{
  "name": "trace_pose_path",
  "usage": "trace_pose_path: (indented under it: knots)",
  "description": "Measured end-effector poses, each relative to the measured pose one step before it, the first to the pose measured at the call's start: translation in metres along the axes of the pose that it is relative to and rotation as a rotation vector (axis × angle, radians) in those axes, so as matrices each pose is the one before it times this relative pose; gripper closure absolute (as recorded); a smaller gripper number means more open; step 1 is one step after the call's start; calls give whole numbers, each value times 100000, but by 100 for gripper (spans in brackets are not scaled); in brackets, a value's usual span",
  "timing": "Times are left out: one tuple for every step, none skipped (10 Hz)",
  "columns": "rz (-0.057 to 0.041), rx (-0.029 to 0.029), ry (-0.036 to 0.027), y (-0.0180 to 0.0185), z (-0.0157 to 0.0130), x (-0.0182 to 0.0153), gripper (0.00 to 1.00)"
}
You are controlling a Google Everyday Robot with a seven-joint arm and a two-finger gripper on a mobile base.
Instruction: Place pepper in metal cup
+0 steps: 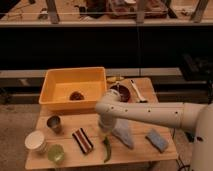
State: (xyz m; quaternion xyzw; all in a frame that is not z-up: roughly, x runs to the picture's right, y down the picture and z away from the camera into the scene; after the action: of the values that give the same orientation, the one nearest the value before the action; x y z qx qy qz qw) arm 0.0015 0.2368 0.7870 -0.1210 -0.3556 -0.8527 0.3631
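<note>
here the pepper (106,148) lies flat near the front edge of the tabletop (135,154), about midway along it, pointed tip toward that edge and stem end running up under the gripper (105,129). the gripper hangs right over that upper end, with the pale arm (150,112) reaching in from the right side. whether it is yet spread around the pepper or clamped on it, i cannot tell, since the wrist hides it. the step in hand looks like the reach down to grasp.

just left of the pepper sits the striped block (82,140), near but apart, and just right of it a crumpled grey cloth (122,134), close enough to be caught in the pinch. the metal cup (54,123) stands upright toward the left edge, behind the white paper cup (36,141) and the green cup (55,153) in the front left corner, and just in front of the yellow bin (75,70).

to do this well, i would take the pepper across its narrow width near the stem end, clear of the cloth, and lift straight up. then carry it left, well above the striped block, and hang it tip-down over the dark mouth of the metal cup. the cup is small and the pepper long, so it should go in near vertical and be let go low, or it may tip the cup over.
</note>
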Motion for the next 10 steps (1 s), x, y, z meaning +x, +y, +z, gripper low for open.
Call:
trace_pose_path:
  knots:
    - [-365, 600, -225, -305, 143, 47, 46]
    - [-551, 497, -208, -332, 105, 44, 46]
    - [-606, 562, -488, -362, 232, 17, 46]
    - [-552, 503, -448, -271, 295, 65, 46]
    - [-383, 354, -367, -157, 265, 58, 46]
    - [-665, 558, -712, -198, 483, 101, 46]
    - [-385, 384, -506, -93, 391, 72, 46]
    - [-231, 181, -391, -32, 223, 59, 46]
    - [-94, 128, -471, -4, 176, -11, 46]
    - [63, -262, -806, 12, 109, -77, 48]
